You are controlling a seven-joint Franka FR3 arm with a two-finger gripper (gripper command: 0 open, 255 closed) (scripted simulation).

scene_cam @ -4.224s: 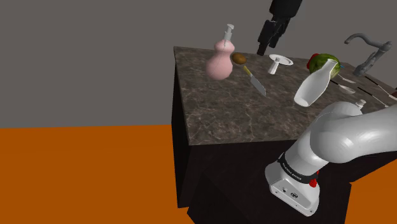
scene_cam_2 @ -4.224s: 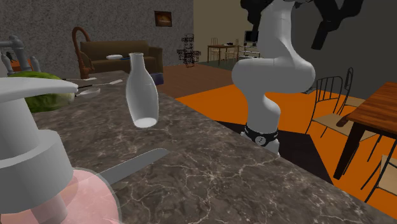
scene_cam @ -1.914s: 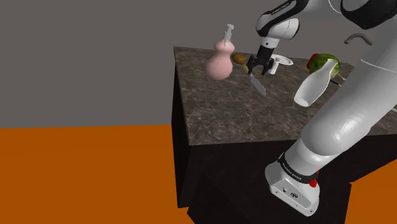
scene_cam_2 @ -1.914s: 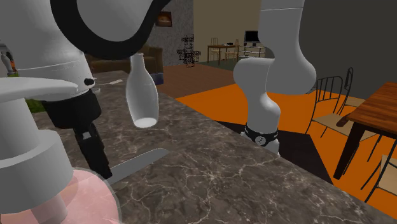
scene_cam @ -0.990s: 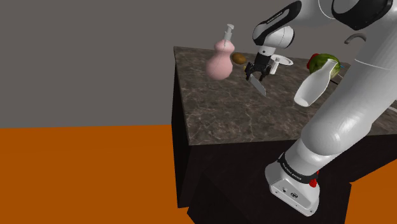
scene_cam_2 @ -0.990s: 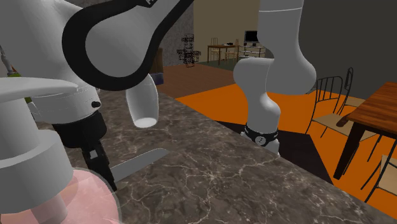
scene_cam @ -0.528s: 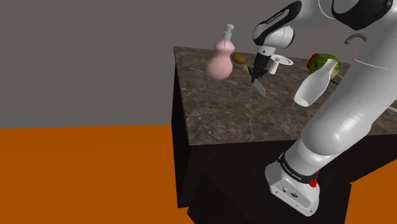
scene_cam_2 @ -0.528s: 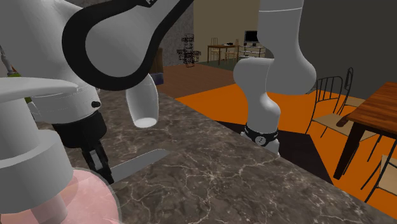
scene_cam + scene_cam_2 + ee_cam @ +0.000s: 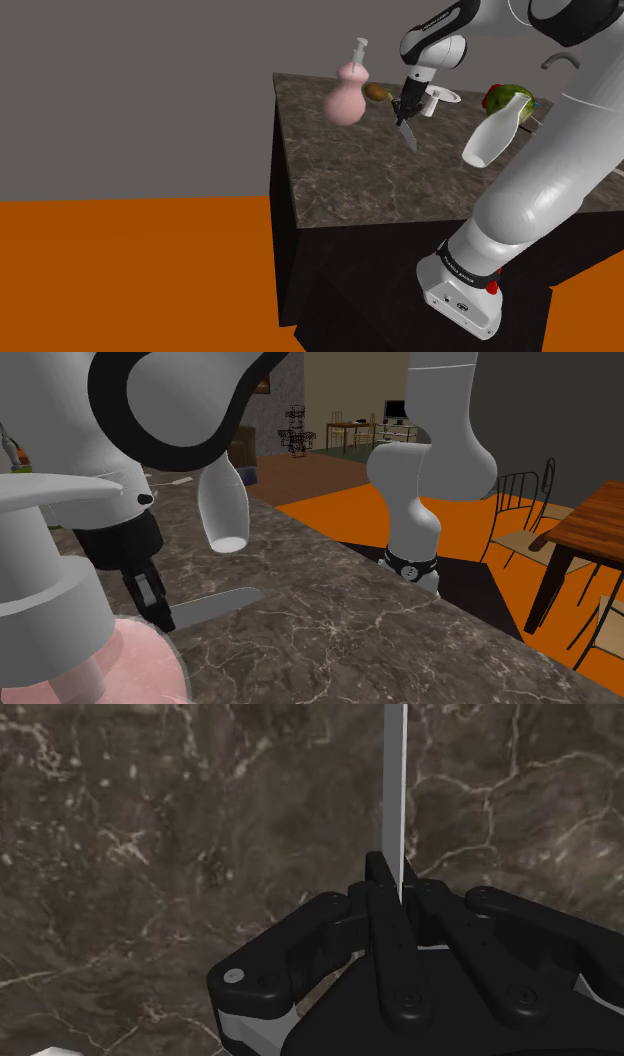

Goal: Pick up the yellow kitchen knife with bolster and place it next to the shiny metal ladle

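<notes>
Here the gripper (image 9: pixel 402 116) is clamped on the knife (image 9: pixel 410 138), blade pointing away from it, near the worktop's (image 9: pixel 340 175) far edge, beside a pink dispenser (image 9: pixel 346 96).

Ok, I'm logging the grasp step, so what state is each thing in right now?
claw, shut on the knife.
knife, clasped in the claw, blade sticking out ahead of it over the counter.
pink pump bottle, upright on the counter.
white bottle, upright, neck uppermost.
</notes>
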